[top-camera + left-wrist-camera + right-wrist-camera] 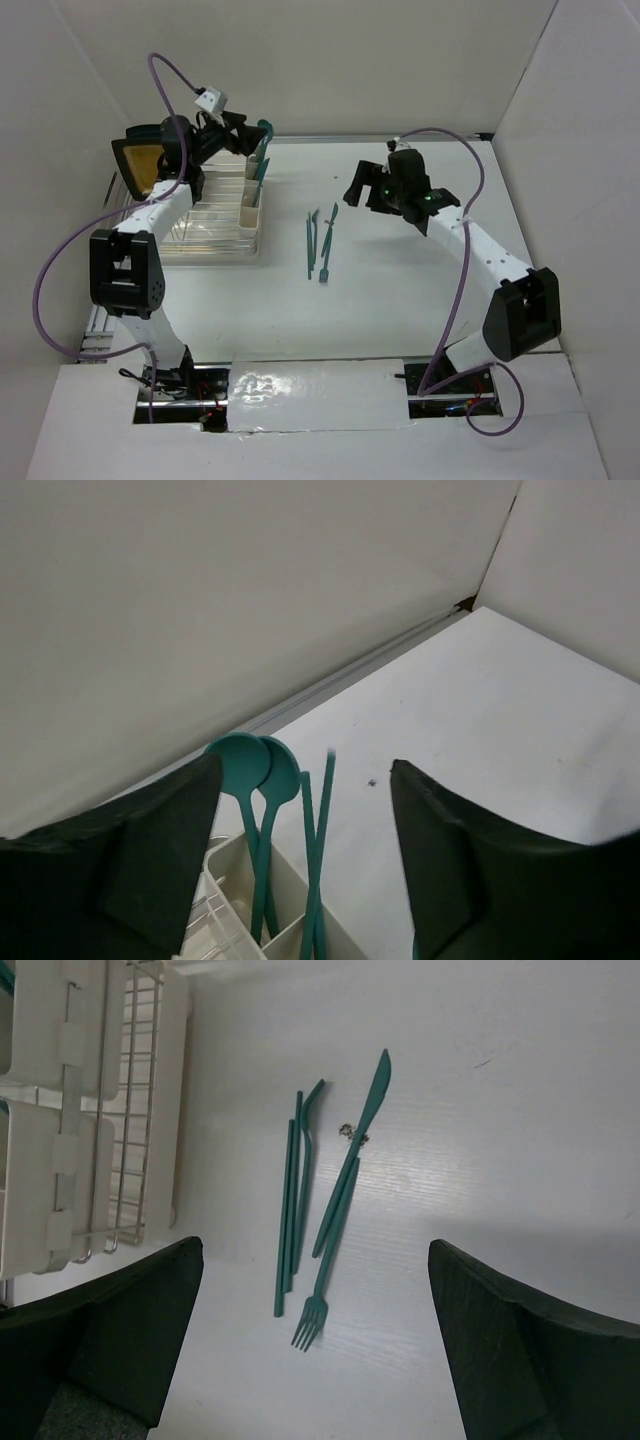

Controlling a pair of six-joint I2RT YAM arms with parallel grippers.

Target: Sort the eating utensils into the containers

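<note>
Over on the left, the left gripper [243, 133] hangs above the far end of the containers [252, 200]. Its fingers [150, 870] are spread and nothing is pinched. Below it, two spoons [255, 770] stand upright in one compartment and some slim handles in the next, so I'd say that drop-off is finished. Mid-table [420, 300] lie the loose pieces: thin sticks [288, 1210], then a knife [372, 1100] and a fork [318, 1305] just beside them. The right gripper [362, 194] hovers near these, jaws wide apart and empty. Next it needs to descend over a single piece, square up across its handle and close without dragging the neighbours.
</note>
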